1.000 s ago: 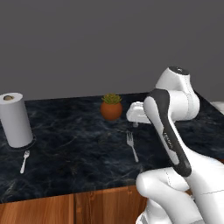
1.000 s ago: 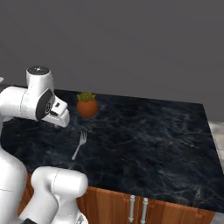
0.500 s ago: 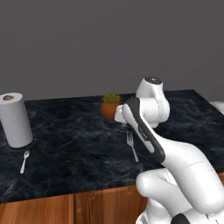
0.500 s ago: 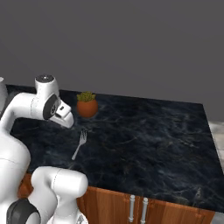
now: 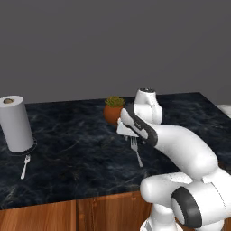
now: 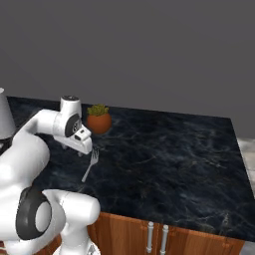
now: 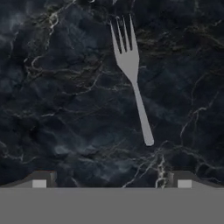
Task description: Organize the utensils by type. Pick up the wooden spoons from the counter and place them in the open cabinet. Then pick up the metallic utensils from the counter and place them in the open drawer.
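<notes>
Two small silver forks, the metallic utensils, lie on the black marble counter (image 5: 81, 149). One fork (image 5: 136, 151) (image 6: 90, 164) lies near the middle, just in front of my gripper (image 5: 127, 131) (image 6: 82, 147), which hovers well above the counter by the end of its handle. In the hand view this fork (image 7: 131, 74) lies lengthwise ahead, tines away, and my gripper (image 7: 111, 180) stands open with nothing between its fingertips (image 7: 39, 180). The other fork (image 5: 25, 166) lies at the left, in front of the paper towel roll. The wooden spoons, the open cabinet and the open drawer are out of view.
An orange pot with a small green plant (image 5: 113, 110) (image 6: 98, 121) stands just behind the gripper. A white paper towel roll (image 5: 17, 124) stands upright at the counter's left. Brown base cabinets with silver handles (image 6: 157, 239) run below the counter's front edge.
The arm has swung forward and down, bringing the gripper from beside the plant pot to well above the end of the middle fork's handle. The jaws stay open. The forks have not moved.
</notes>
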Robot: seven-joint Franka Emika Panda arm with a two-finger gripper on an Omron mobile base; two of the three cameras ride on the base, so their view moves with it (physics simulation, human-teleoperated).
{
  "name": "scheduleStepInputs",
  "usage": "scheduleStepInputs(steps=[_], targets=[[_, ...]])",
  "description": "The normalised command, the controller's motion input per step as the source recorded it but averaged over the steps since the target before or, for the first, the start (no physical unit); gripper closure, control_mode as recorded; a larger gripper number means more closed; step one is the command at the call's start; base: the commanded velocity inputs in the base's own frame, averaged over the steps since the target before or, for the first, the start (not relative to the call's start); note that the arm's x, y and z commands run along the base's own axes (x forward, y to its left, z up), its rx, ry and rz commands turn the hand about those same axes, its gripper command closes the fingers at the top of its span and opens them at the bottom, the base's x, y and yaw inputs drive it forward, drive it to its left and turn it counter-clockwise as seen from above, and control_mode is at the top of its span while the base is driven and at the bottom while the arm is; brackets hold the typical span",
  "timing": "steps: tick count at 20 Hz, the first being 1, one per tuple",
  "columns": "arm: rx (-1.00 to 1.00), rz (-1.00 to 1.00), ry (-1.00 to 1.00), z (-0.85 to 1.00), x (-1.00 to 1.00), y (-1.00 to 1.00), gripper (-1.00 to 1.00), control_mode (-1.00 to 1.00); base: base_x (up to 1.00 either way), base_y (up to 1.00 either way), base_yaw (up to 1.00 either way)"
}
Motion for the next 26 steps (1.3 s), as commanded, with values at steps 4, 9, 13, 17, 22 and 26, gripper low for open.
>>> scheduleStepInputs(steps=[4,9,13,17,22,26], targets=[[-0.07,0.01,0.16,-0.63,0.35,-0.14,-1.0,-1.0,0.0,0.0,0.0],[-0.07,0.0,0.08,-0.52,0.32,-0.14,-1.0,-1.0,0.0,0.0,0.0],[-0.12,0.01,0.01,-0.58,0.24,-0.06,-1.0,-1.0,0.0,0.0,0.0],[-0.01,0.02,0.01,-0.56,0.25,-0.12,-1.0,-1.0,0.0,0.0,0.0],[0.0,0.0,0.11,-0.5,0.34,0.0,-1.0,-1.0,0.0,0.0,0.0],[0.0,0.0,0.08,-0.44,0.13,0.0,-1.0,-1.0,0.0,0.0,0.0]])
